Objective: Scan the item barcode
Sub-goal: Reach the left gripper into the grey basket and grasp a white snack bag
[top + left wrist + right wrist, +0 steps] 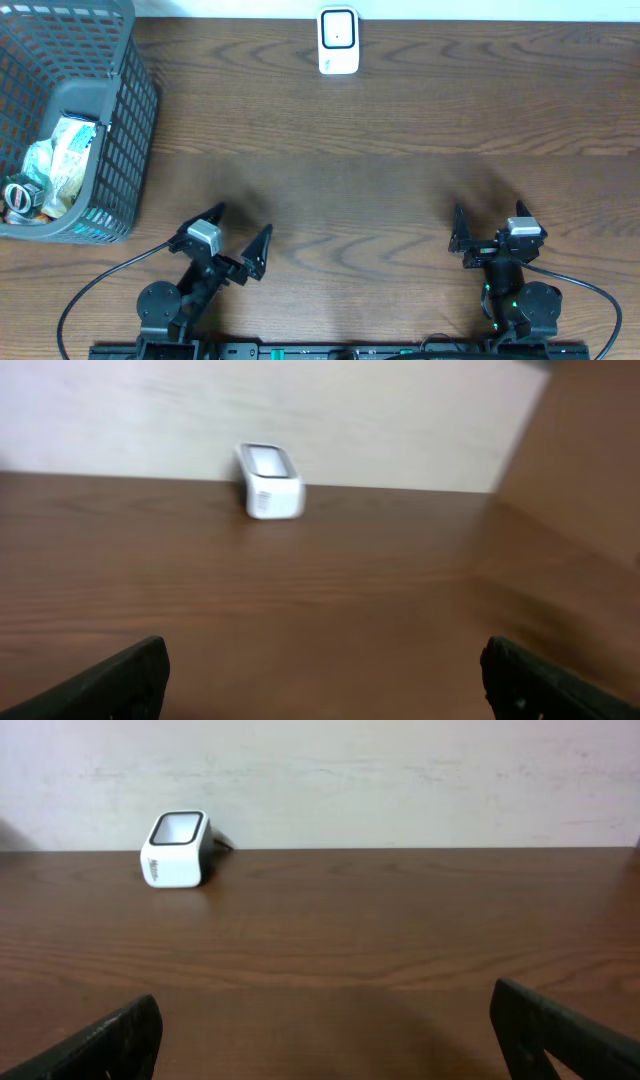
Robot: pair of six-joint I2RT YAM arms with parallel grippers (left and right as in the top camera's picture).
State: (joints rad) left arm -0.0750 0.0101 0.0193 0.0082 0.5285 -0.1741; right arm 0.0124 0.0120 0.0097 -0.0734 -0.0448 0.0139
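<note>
A dark brown table with wavy wood grain fills nearly the whole overhead view. Its surface is matte, with a faint lighter band running across the middle. Behind its far edge rises a pale, off-white wall, which shows from overhead only as a thin light strip along the top. In the wrist views the wall is plain and slightly mottled, and the table's far edge draws a straight line against it. The light is even and diffuse, and soft, blurred shadows lie on the wood. At the right of the left wrist view a brown plane rises against the wall; what it is cannot be told.
</note>
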